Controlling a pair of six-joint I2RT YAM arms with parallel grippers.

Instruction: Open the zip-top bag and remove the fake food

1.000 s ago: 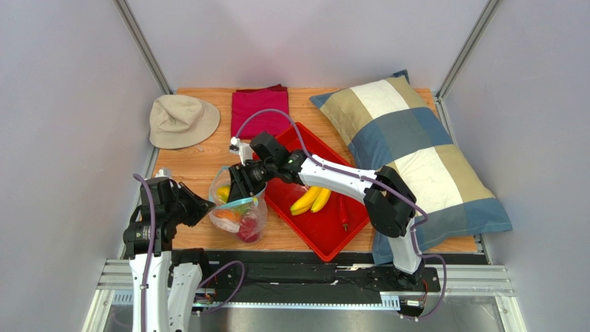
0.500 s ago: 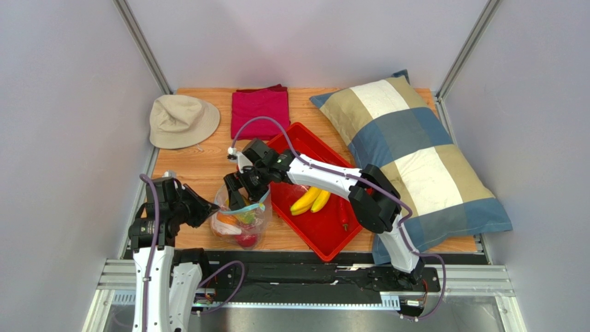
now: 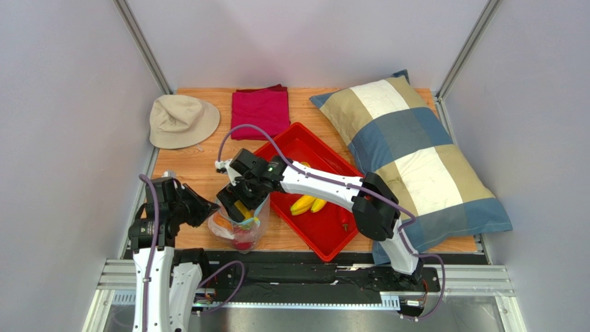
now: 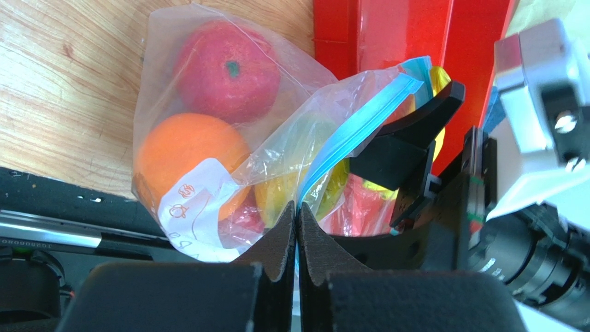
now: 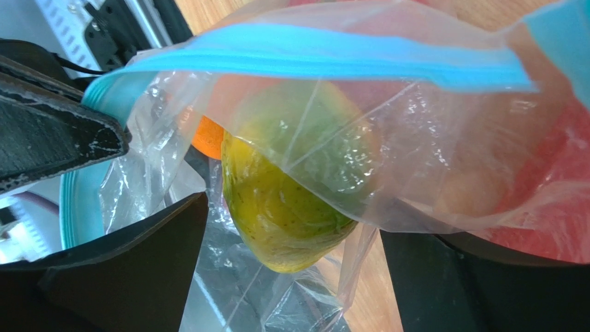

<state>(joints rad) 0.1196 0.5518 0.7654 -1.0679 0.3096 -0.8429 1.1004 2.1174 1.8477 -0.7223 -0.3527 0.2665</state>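
Presently the zip-top bag (image 3: 242, 232) was noted near the table's near edge, toward the left corner, just beside the red tray (image 3: 325, 238). Its blue zip strip (image 4: 346, 131) was pinched in the left hand (image 4: 296, 221), fingers together on it. The right hand (image 5: 298, 277) was spread apart at the mouth, straddling the mango (image 5: 291, 200), which was partly veiled by film. Judged advisable: fingers to be pushed past the film, closed on fruit alone and lifted straight, with the strip held taut.
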